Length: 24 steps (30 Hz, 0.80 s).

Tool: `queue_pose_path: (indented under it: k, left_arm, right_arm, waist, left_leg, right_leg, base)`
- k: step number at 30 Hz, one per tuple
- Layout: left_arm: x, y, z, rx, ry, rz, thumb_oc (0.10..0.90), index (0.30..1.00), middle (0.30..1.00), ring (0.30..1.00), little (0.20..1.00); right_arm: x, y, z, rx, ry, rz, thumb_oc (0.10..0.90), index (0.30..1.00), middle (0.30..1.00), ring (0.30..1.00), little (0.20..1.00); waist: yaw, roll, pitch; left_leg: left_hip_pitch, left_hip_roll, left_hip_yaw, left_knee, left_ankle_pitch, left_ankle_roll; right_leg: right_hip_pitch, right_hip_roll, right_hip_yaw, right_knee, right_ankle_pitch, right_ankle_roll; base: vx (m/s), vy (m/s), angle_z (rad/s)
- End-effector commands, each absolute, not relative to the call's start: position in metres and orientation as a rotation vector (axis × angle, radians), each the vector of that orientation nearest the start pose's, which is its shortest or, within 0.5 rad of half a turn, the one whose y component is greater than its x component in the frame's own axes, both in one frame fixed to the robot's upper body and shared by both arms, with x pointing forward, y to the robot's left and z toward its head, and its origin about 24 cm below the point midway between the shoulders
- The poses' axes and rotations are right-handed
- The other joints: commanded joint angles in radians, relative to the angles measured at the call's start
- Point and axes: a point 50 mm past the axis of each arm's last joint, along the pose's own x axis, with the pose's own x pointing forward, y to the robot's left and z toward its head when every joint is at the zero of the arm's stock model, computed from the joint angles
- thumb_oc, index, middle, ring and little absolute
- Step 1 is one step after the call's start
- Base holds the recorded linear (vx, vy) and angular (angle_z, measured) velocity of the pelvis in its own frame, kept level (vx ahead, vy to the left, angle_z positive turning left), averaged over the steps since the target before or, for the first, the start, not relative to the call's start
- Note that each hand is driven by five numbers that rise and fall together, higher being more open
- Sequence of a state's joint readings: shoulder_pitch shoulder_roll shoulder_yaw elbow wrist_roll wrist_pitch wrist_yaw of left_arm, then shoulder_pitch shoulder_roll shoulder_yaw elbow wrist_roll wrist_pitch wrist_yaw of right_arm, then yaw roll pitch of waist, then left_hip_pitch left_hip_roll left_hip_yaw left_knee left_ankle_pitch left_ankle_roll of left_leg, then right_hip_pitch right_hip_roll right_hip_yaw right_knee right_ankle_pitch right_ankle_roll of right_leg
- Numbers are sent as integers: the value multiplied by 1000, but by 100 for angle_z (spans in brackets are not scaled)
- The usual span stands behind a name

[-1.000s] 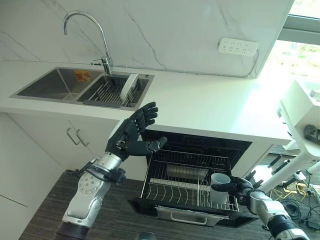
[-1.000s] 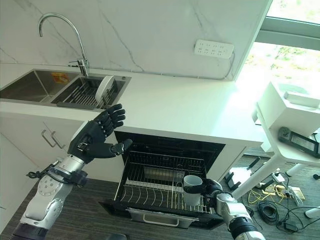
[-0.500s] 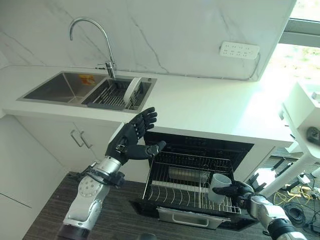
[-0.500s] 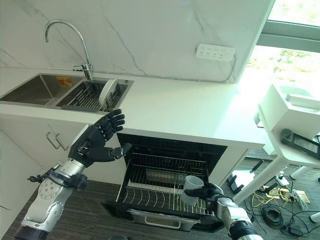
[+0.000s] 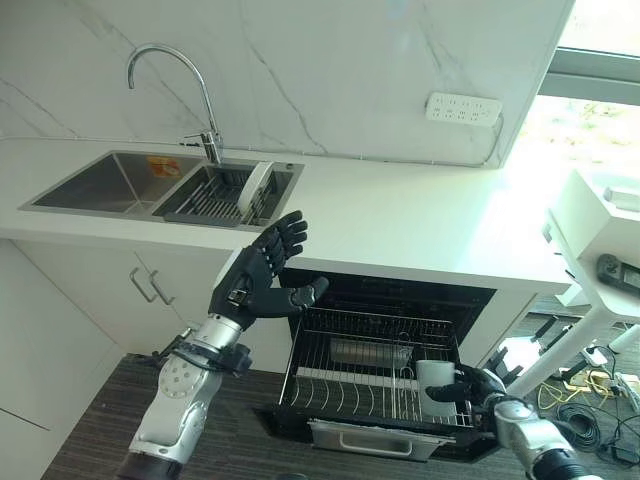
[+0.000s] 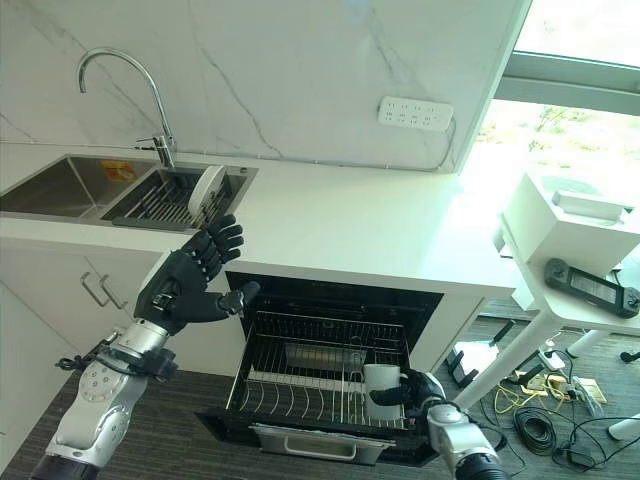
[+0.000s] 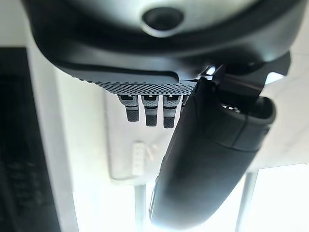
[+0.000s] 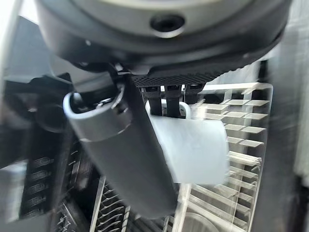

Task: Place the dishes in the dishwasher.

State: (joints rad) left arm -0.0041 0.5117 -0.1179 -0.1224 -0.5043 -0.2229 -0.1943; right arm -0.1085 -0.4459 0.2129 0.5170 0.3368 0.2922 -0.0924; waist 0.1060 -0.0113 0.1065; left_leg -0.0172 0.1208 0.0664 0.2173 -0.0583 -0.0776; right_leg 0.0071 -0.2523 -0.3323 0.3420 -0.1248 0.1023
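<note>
A white mug (image 5: pixel 434 385) stands upright at the right end of the pulled-out dishwasher rack (image 5: pixel 340 390), with my right hand (image 5: pixel 480 383) shut on it; the right wrist view shows the fingers (image 8: pixel 166 96) curled at the mug's handle (image 8: pixel 181 108) and the thumb (image 8: pixel 130 154) alongside the mug (image 8: pixel 198 150). My left hand (image 5: pixel 258 280) is raised in front of the counter edge, fingers spread, holding nothing. A white plate (image 5: pixel 256 185) stands on edge in the drying rack (image 5: pixel 215 192) in the sink's right basin.
The dishwasher (image 5: pixel 400 300) sits open under the white counter (image 5: pixel 400 215). A steel sink (image 5: pixel 105 180) with a tall tap (image 5: pixel 165 75) is at the left. A white table (image 5: pixel 600 210) stands at the right, with cables on the floor.
My right hand still has the mug at the right end of the rack. The camera has shifted a little. The left hand holds the same pose.
</note>
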Motion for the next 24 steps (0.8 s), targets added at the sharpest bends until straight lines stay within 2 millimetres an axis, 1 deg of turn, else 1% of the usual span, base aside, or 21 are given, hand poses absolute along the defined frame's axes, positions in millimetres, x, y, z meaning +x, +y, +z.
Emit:
queue_pose_path:
  k: [1, 2, 3, 4, 5, 6, 7, 8, 9, 10, 11, 12, 17, 20, 23, 24]
  left_arm:
    - [252, 192, 151, 15, -543, -364, 800, 900, 900, 900, 900]
    - [254, 189, 152, 9, -552, -369, 800, 900, 900, 900, 900]
    - [255, 189, 154, 9, -553, -377, 800, 900, 900, 900, 900]
    - [252, 186, 155, 10, -557, -371, 800, 900, 900, 900, 900]
    - [254, 189, 152, 8, -556, -371, 800, 900, 900, 900, 900]
    - [255, 191, 151, 6, -556, -374, 800, 900, 900, 900, 900]
    - [253, 189, 155, 11, -561, -368, 800, 900, 900, 900, 900]
    - [259, 191, 154, 6, -559, -365, 800, 900, 900, 900, 900]
    - [258, 189, 157, 7, -561, -365, 800, 900, 900, 900, 900]
    - [258, 184, 161, 11, -562, -365, 800, 900, 900, 900, 900]
    - [259, 185, 160, 11, -563, -366, 800, 900, 900, 900, 900]
    - [258, 185, 162, 10, -566, -367, 800, 900, 900, 900, 900]
    - [255, 186, 166, 13, -579, -356, 800, 900, 900, 900, 900]
    - [251, 192, 168, 14, -588, -337, 800, 900, 900, 900, 900]
    - [245, 200, 168, 4, -599, -318, 800, 900, 900, 900, 900]
    - [240, 206, 170, -9, -620, -294, 800, 900, 900, 900, 900]
  right_arm:
    - [274, -242, -18, -52, 535, -67, 800, 900, 900, 900, 900]
    - [279, -243, -13, -286, 530, -133, 800, 900, 900, 900, 900]
    - [284, -257, -6, -347, 512, -140, 800, 900, 900, 900, 900]
    - [283, -225, -8, 148, 542, 64, 800, 900, 900, 900, 900]
    - [278, -236, -14, -154, 510, -111, 800, 900, 900, 900, 900]
    - [276, -253, -13, -427, 492, -203, 800, 900, 900, 900, 900]
    - [277, -234, -16, 70, 529, 14, 800, 900, 900, 900, 900]
    - [275, -254, -18, -265, 517, -140, 800, 900, 900, 900, 900]
    - [278, -259, -13, -282, 519, -142, 800, 900, 900, 900, 900]
    - [286, -249, -3, -207, 520, -122, 800, 900, 900, 900, 900]
    - [287, -252, -1, -233, 513, -142, 800, 900, 900, 900, 900]
    - [291, -254, 6, -235, 492, -148, 800, 900, 900, 900, 900]
    - [303, -252, 35, -302, 398, -181, 800, 900, 900, 900, 900]
    - [301, -242, 51, -240, 325, -148, 800, 900, 900, 900, 900]
    - [294, -234, 65, -163, 229, -105, 800, 900, 900, 900, 900]
    - [288, -228, 80, -93, 137, -42, 800, 900, 900, 900, 900]
  waist:
    - [1, -5, -36]
    - [2, -5, -31]
    - [6, -5, -31]
    - [1, -4, -30]
    - [1, -4, -32]
    - [2, -5, -31]
    - [-3, -4, -33]
    - [-2, -7, -38]
    - [-2, -6, -40]
    - [1, -8, -40]
    - [2, -8, -39]
    - [4, -8, -37]
    - [3, -9, -34]
    - [-6, -9, -33]
    - [-17, -10, -30]
    - [-28, -10, -28]
  left_leg:
    - [15, 24, 13, 83, -147, -11]
    - [26, 23, 11, 83, -154, -12]
    - [27, 26, 6, 83, -155, -13]
    - [20, 28, 7, 83, -142, -11]
    - [22, 27, 18, 83, -148, -14]
    - [26, 29, 15, 83, -152, -13]
    - [19, 30, 11, 83, -144, -9]
    - [15, 24, 7, 83, -150, -12]
    - [12, 23, 2, 83, -148, -11]
    - [11, 21, 0, 83, -142, -9]
    - [11, 22, -2, 83, -142, -9]
    - [12, 23, -4, 83, -142, -10]
    - [11, 25, -8, 83, -138, -10]
    - [9, 28, -3, 83, -134, -9]
    - [7, 30, 2, 83, -133, -9]
    - [4, 30, 4, 83, -132, -8]
  right_leg:
    - [30, 24, 28, -42, -83, 14]
    - [40, 24, 27, -42, -88, 16]
    - [42, 22, 31, -42, -88, 18]
    - [36, 22, 30, -42, -82, 14]
    - [39, 22, 23, -42, -86, 15]
    - [42, 19, 25, -42, -86, 18]
    - [33, 19, 27, -42, -82, 14]
    - [30, 22, 27, -42, -84, 17]
    - [28, 22, 31, -42, -84, 19]
    - [26, 23, 31, -42, -80, 16]
    - [26, 22, 31, -42, -79, 16]
    - [28, 22, 29, -42, -80, 15]
    - [28, 22, 28, -42, -80, 13]
    - [25, 21, 27, -42, -79, 14]
    - [22, 21, 29, -42, -79, 14]
    - [17, 23, 32, -42, -79, 13]
  base:
    - [0, 0, 0]
    - [0, 0, 0]
    - [-54, 18, 1]
    - [-32, 10, 2]
    - [-35, 2, 0]
    - [-45, 6, 1]
    - [-57, 5, -1]
    - [-52, 11, 0]
    - [0, 0, 0]
    - [-16, 3, -5]
    - [-16, -2, -8]
    - [-8, -3, -9]
    - [-1, 0, -1]
    - [0, 0, 0]
    - [0, 0, 0]
    - [0, 0, 0]
